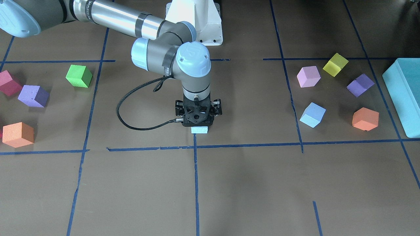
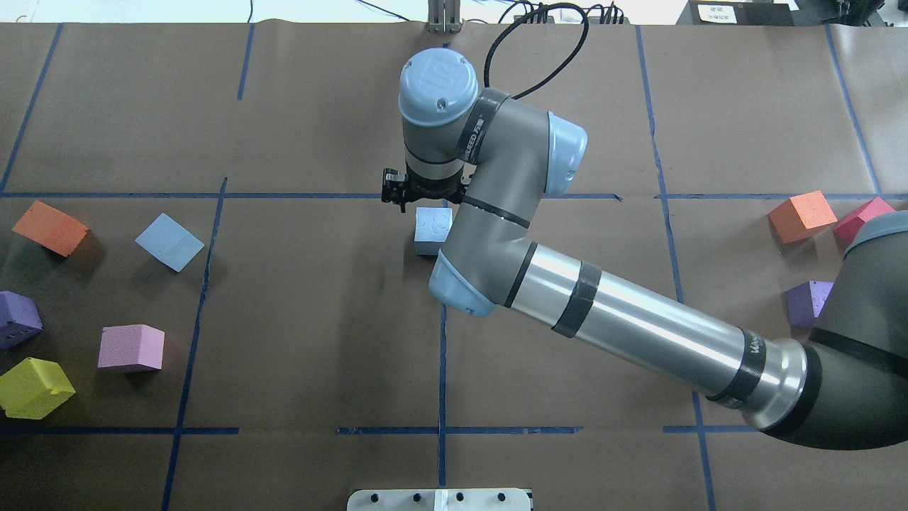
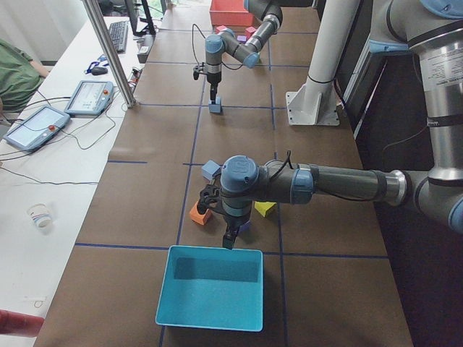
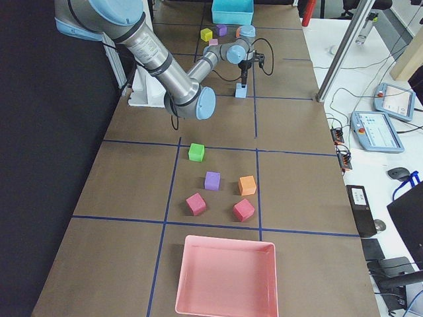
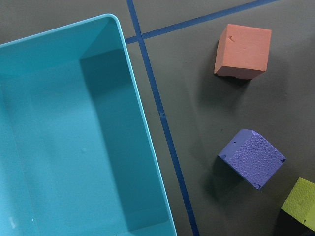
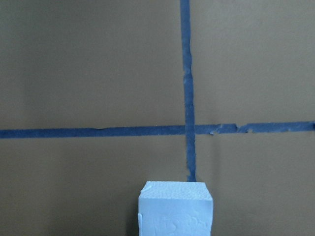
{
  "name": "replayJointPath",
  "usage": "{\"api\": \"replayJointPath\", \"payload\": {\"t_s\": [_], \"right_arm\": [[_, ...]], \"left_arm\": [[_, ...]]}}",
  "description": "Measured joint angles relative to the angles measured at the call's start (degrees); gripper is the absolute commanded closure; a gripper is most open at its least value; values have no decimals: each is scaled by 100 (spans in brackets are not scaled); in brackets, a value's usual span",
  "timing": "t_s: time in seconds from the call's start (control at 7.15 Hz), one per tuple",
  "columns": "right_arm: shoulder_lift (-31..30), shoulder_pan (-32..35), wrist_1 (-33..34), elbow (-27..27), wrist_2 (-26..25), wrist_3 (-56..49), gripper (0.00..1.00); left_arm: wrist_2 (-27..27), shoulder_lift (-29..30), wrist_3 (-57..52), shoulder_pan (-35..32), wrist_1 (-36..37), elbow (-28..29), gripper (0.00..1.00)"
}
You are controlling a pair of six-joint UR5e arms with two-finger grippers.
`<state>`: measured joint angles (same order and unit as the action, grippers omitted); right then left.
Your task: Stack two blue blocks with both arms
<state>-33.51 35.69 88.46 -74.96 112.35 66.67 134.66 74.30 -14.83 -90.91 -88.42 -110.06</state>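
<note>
robotics lab, 2 arms (image 2: 638, 319) by a white pedestal (image 1: 203, 26), brown-papered table (image 1: 249, 190) with blue tape grid (image 1: 196, 183), side bench (image 3: 29, 275) with teach pendants (image 3: 32, 127), keyboard (image 3: 119, 35)

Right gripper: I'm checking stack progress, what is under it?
One blue block sits directly under the right gripper, on the brown table beside a tape crossing; no second block beneath. The gripper is open above the block, not touching it.

Blue block (image 1: 199, 130) mostly hidden beneath right hand (image 1: 198, 124); not gripped.
</note>
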Motion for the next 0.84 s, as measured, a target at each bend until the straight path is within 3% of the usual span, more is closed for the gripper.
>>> {"api": "replayJointPath", "payload": {"t_s": [0.28,0.42,0.84], "right_arm": [[-275,704,741,-615,490,-914,0],[-772,1128,930,-1020,739,-1699,0],[-2990,2626,999,-2251,1404,-4773,0]], "left_arm": [[-30,50,36,5,-53,1,0],[-19,141,51,5,-144,8,0],[20,584,136,13,-449,110,0]]}}
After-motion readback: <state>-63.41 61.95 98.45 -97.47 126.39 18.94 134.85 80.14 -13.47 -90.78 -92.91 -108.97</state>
